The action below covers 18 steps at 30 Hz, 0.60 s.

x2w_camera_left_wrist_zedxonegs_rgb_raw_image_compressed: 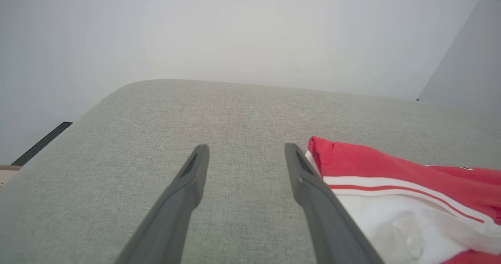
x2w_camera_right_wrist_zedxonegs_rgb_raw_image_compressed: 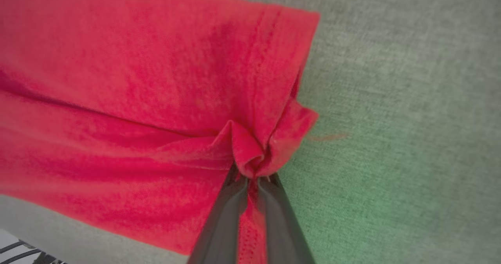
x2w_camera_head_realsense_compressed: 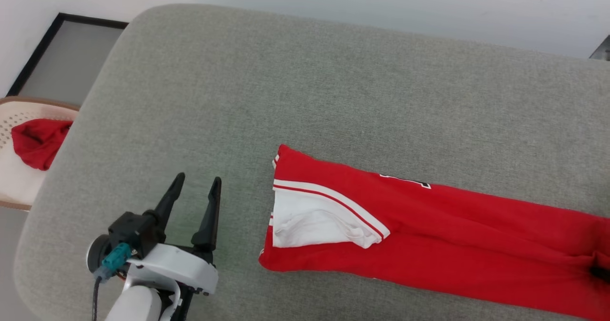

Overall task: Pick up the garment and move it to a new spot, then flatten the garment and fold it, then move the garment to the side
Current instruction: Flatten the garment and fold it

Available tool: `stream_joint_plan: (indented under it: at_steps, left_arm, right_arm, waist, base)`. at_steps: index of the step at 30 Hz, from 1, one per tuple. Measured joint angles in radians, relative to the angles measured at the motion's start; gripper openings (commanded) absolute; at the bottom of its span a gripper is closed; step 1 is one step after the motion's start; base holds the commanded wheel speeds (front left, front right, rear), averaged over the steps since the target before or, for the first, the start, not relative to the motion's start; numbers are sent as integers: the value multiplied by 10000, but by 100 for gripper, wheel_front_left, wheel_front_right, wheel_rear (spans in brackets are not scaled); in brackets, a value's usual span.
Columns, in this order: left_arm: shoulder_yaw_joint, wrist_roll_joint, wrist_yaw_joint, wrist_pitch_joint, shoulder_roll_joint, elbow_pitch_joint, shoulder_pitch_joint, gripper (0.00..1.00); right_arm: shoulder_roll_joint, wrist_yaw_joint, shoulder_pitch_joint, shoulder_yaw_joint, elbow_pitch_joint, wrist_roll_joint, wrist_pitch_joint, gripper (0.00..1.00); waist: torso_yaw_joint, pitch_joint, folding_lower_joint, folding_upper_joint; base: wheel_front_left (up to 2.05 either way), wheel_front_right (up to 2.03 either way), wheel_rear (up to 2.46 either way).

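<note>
The garment [x2w_camera_head_realsense_compressed: 429, 235] lies in a long folded strip on the grey padded surface [x2w_camera_head_realsense_compressed: 286, 83], red with a white sleeve and white double-stripe trim at its left end. My left gripper [x2w_camera_head_realsense_compressed: 198, 178] stands open over bare fabric just left of that end, holding nothing; in the left wrist view the left gripper [x2w_camera_left_wrist_zedxonegs_rgb_raw_image_compressed: 246, 148] has the garment [x2w_camera_left_wrist_zedxonegs_rgb_raw_image_compressed: 391, 170] beside its right finger. My right gripper [x2w_camera_right_wrist_zedxonegs_rgb_raw_image_compressed: 253, 174] is shut on a bunched part of the garment [x2w_camera_right_wrist_zedxonegs_rgb_raw_image_compressed: 137, 99] at the middle of its far right end, seen as a dark bit [x2w_camera_head_realsense_compressed: 601, 272] at the head view's edge.
A pale woven basket [x2w_camera_head_realsense_compressed: 19, 183] left of the surface holds a plain red cloth [x2w_camera_head_realsense_compressed: 38, 140]. A dark-framed panel [x2w_camera_head_realsense_compressed: 62, 54] lies on the floor behind it. The surface's rounded edge runs close to my left arm.
</note>
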Motion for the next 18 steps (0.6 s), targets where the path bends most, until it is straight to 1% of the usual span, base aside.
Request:
stream_joint_plan:
  at_steps: [3,6,11,18]
  left_arm:
    - [102,98,-77,0,-127,-2,48,100]
    - [251,130,-155,0,-198,-50,98,100]
    - [479,146,-244,0,-274,-125,154,100]
    - [554,274,-349,0,-234,-178,121,100]
  right_arm:
    - [82,4,-17,-155,65,69,-307,0]
    - [115,15,-137,-479,174,65,-867,0]
    - [-562,2,-218,-1480,732,-324,-1741,0]
    - [-1432,0,-378,-3480,1973,-1060,-2587,0]
  waist:
    - [-104,5,0,0]
    - [-247,22,0,0]
    - [-544,89,0,0]
    - [-880,270,-1,0]
  base:
    - [0,0,0]
    - [0,0,0]
    - [0,0,0]
    - [0,0,0]
